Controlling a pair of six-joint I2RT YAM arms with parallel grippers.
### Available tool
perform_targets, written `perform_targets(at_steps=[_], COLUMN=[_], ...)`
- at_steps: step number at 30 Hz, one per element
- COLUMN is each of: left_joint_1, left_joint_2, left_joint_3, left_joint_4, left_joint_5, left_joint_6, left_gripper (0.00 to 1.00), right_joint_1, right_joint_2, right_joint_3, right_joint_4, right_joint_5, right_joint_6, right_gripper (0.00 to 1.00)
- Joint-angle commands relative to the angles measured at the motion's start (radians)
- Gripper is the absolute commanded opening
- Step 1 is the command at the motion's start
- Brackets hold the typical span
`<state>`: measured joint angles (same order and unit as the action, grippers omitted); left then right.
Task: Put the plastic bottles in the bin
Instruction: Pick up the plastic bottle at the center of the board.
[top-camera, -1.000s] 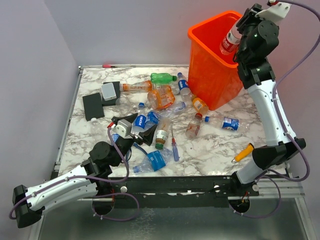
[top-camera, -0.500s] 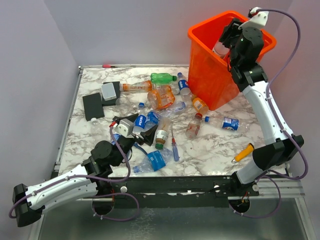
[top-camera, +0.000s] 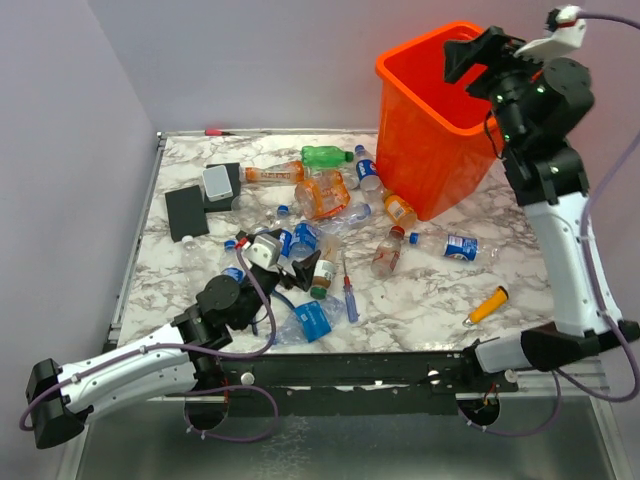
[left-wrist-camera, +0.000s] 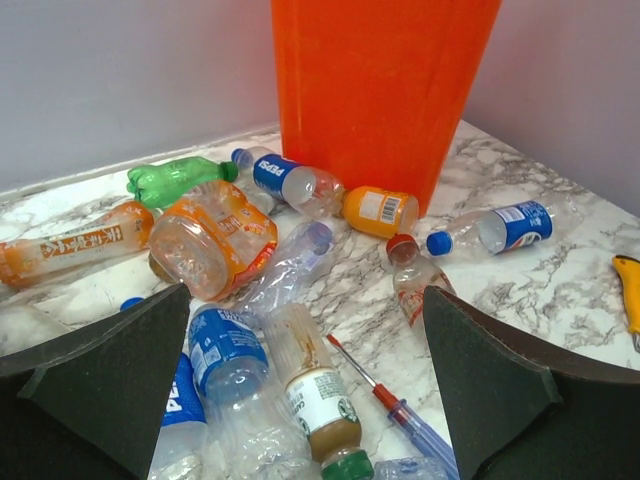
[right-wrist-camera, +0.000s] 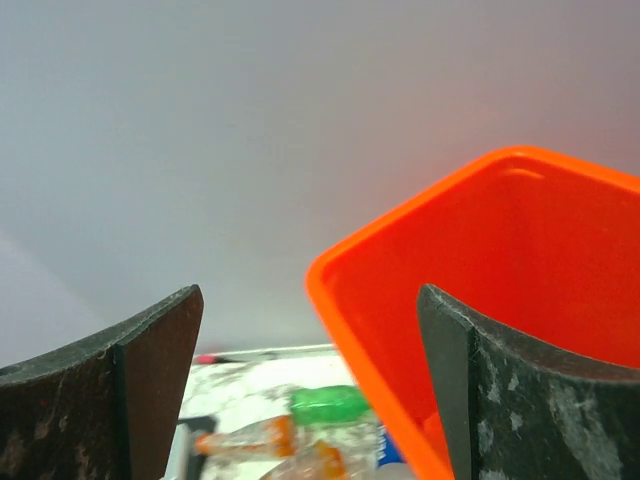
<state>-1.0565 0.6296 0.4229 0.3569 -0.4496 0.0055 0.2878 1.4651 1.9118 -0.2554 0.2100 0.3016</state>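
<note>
Well, the right gripper (top-camera: 466, 57) hangs high over the rim of the bin (top-camera: 430, 150), jaws spread wide with nothing between them; the bin stands at the far right corner of the table (top-camera: 430, 300); the plastic bottles (top-camera: 322, 193) lie scattered across the middle of the marble top, a few just beside the bin's foot; the left gripper (top-camera: 288, 262) hangs well above the middle of the table, jaws fully apart over the heap, gripping nothing.
</note>
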Motion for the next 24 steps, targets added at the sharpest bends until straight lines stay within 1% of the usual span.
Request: perform_targets(at_steps=[1,3,6,9,11,13,15,16,17,20,23,24], left_joint_1=[-0.007,-0.007,-0.007,-0.007,-0.007,-0.005,-0.005,-0.005,-0.005,-0.002,-0.002,-0.002], left_joint_2=[0.034,0.062,0.112,0.179,0.242,0.309,0.381,0.412,0.437,0.506,0.617,0.660], left_joint_3=[0.081,0.114,0.143,0.172,0.204,0.249,0.314,0.337,0.354,0.407,0.484,0.511], left_joint_4=[-0.073,-0.128,-0.168,-0.205,-0.250,-0.305,-0.349,-0.355,-0.355,-0.355,-0.387,-0.398], left_joint_5=[-0.033,0.023,0.109,0.164,0.180,0.164,0.133,0.123,0.124,0.217,0.338,0.360], left_joint_6=[-0.045,-0.041,-0.045,-0.065,-0.090,-0.138,-0.208,-0.244,-0.273,-0.328,-0.351,-0.353], left_gripper=[0.99,0.99,0.99,0.99,0.99,0.99,0.99,0.99,0.99,0.99,0.99,0.99], right_joint_1=[-0.001,0.000,0.010,0.025,0.025,0.024,0.024,0.024,0.024,0.025,0.025,0.024], right_joint_2=[-0.179,-0.249,-0.368,-0.486,-0.559,-0.626,-0.690,-0.720,-0.745,-0.778,-0.780,-0.786], right_joint_3=[-0.068,-0.162,-0.368,-0.602,-0.782,-0.908,-1.028,-1.081,-1.124,-1.210,-1.270,-1.293], right_joint_4=[-0.042,-0.046,-0.030,-0.008,-0.010,-0.036,-0.045,-0.047,-0.038,-0.057,-0.133,-0.140], right_joint_5=[-0.296,-0.424,-0.584,-0.610,-0.569,-0.466,-0.324,-0.273,-0.262,-0.251,-0.182,-0.180], right_joint_6=[0.104,0.136,0.194,0.228,0.241,0.279,0.361,0.388,0.383,0.405,0.459,0.462], right_gripper=[0.90,0.88,0.87,0.87,0.89,0.94,0.96,0.97,0.99,1.00,1.00,1.00])
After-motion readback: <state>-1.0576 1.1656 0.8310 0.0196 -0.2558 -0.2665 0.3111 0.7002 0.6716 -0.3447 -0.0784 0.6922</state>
